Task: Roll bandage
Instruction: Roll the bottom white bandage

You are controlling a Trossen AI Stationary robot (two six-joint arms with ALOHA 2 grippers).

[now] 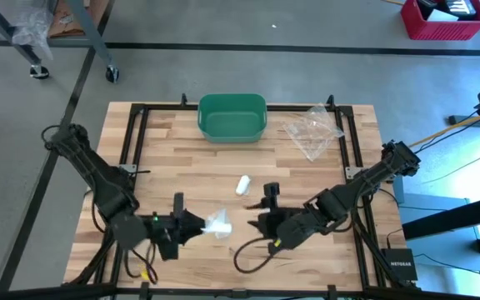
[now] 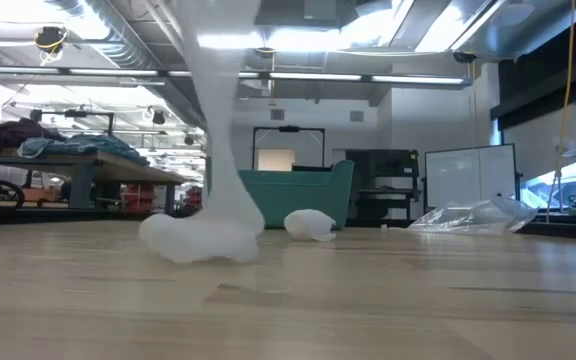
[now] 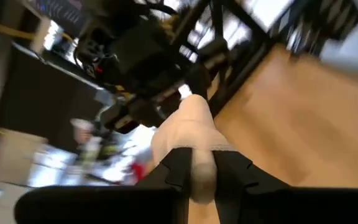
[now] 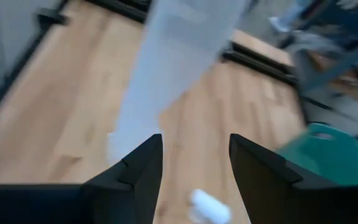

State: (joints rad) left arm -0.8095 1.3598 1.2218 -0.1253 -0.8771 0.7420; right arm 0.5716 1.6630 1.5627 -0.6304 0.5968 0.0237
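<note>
Near the table's front edge, at about six o'clock from the green bin (image 1: 232, 117), the left gripper (image 1: 197, 227) pinches the bandage (image 1: 218, 223), whose loose end hangs to the wood. At three o'clock from it, the right gripper (image 1: 261, 222) waits with fingers apart, holding nothing. Good rolling likely needs the strip kept taut and square. A rolled bandage (image 1: 242, 185) lies at twelve o'clock.
</note>
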